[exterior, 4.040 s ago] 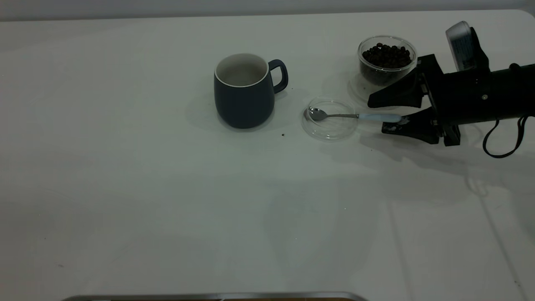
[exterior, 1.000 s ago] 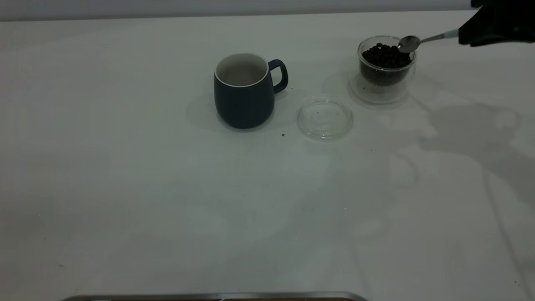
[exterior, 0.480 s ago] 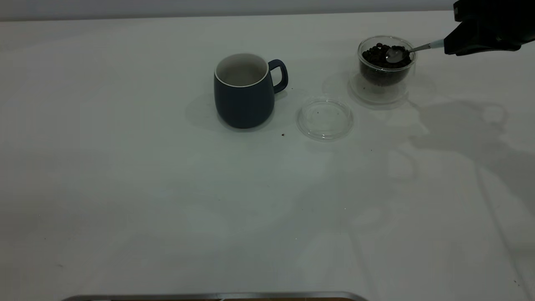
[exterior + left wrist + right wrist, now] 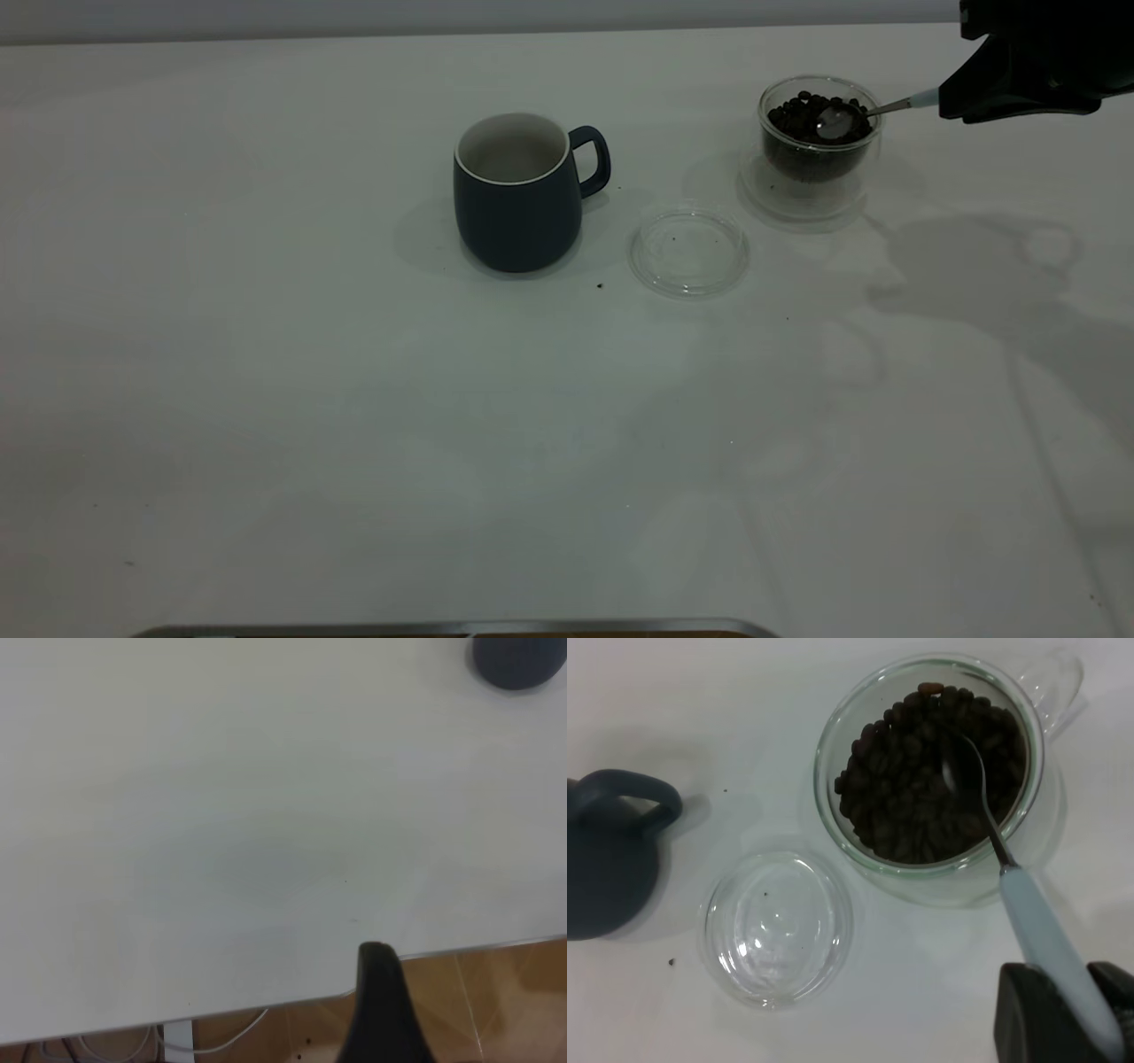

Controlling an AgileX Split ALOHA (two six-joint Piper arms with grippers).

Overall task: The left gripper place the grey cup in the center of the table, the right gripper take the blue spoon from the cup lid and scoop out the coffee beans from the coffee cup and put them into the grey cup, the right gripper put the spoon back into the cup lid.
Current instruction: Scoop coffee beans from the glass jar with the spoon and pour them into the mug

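Now scooping | right gripper (image 4: pixel 1063 1014) fingers clenching blue spoon (image 4: pixel 1041 930) handle end; bowl beyond fingers in coffee beans (image 4: pixel 921 780) | light, stiff, slippery; left gripper (image 4: pixel 381 1010) unclear.

Items only partly recorded

Right gripper (image 4: pixel 952 99): cut off at the exterior view's 2 o'clock corner. Grey cup (image 4: pixel 518 660): cropped in both wrist views. Left gripper (image 4: pixel 383 1010): one dark finger showed, gripper state unclear.

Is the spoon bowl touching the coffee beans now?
Touching. In the right wrist view, the spoon bowl lies on the coffee beans inside the glass cup.
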